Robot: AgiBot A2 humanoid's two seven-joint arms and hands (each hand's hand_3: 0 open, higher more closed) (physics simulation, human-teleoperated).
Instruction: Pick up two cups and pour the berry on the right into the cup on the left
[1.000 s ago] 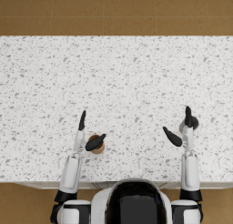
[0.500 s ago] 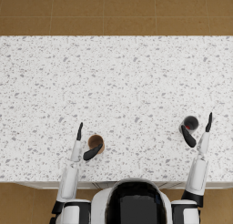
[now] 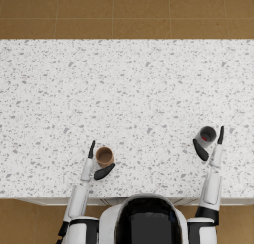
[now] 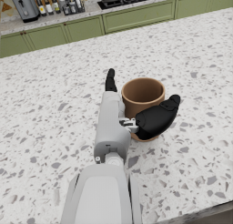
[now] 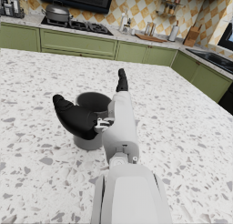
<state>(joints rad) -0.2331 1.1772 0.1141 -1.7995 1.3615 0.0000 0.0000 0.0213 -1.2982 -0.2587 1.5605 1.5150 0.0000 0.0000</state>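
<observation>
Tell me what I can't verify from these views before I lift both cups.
- Firm grip: in both wrist views each hand hides its own contact with its cup.
- Berry: only a red speck inside the grey cup in the head view; the right wrist view shows no inside.

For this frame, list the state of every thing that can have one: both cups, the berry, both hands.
brown cup: upright on the counter, looks empty, not lifted.
grey cup: upright on the counter, not lifted.
berry: red, inside the grey cup, not poured.
left hand: fingers around the brown cup; firm grip cannot be told.
right hand: fingers around the grey cup; firm grip cannot be told.
</observation>
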